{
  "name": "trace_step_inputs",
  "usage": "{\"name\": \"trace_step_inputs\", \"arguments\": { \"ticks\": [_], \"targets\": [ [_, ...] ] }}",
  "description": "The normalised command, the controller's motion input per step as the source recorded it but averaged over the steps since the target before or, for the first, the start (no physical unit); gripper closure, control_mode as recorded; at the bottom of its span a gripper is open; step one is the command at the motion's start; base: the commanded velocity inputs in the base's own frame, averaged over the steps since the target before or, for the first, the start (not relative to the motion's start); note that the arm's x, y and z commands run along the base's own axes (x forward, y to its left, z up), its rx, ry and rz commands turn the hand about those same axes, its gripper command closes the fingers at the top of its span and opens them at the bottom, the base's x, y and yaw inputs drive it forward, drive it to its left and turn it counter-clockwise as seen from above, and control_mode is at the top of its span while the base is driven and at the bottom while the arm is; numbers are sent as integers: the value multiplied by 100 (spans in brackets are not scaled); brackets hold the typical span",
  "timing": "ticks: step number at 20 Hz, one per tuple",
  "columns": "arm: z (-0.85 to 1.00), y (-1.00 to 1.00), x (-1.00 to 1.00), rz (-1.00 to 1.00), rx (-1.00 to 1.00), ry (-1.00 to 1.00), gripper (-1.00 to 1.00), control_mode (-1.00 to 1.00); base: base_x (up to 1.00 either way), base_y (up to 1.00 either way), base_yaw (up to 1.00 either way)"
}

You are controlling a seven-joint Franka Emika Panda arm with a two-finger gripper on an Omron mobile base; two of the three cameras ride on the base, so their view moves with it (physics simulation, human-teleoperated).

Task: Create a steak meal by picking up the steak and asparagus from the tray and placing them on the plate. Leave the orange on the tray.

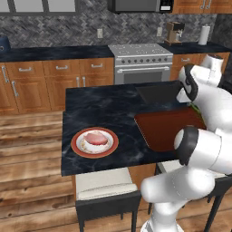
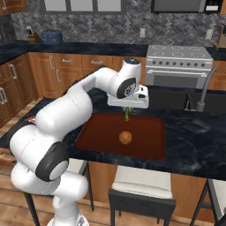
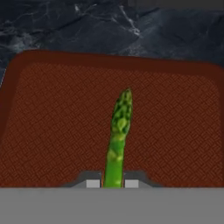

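Gripper (image 3: pixel 112 183) clamping the asparagus (image 3: pixel 118 140) between closed fingers, holding it above the tray (image 2: pixel 145 150) near its far edge. Orange (image 2: pixel 125 137) sitting mid-tray. Steak (image 1: pixel 95 138) lying on the plate (image 1: pixel 79 147) near the island counter's (image 1: pixel 99 108) left front corner. Sink faucet (image 2: pixel 205 88) standing beyond the tray's right edge.

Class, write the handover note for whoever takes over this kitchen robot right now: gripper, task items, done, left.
Gripper: shut on the thin green asparagus stalk, hanging above the dark red-brown rectangular tray.
Pink raw steak: on the round red-rimmed plate, on the dark counter.
Small brownish-orange ball: on the tray, as required.
Done: steak plated, asparagus picked.
Left: carry the asparagus to the plate and release it.
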Motion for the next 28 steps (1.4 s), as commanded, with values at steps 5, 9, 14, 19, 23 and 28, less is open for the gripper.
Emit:
{"name": "trace_step_inputs", "arguments": {
  "ticks": [5,9,14,19,23,28],
  "targets": [
    [16,85,-40,19,-4,-2,100,-100,0,0,0],
    [8,99,-30,20,-6,0,100,-100,0,0,0],
    [5,100,-30,21,-7,0,100,-100,0,0,0],
    [0,100,-29,21,-8,0,100,-100,0,0,0],
    [0,100,-20,23,-7,0,100,-100,0,0,0],
    [0,100,-14,25,-7,0,100,-100,0,0,0]
  ]
}}
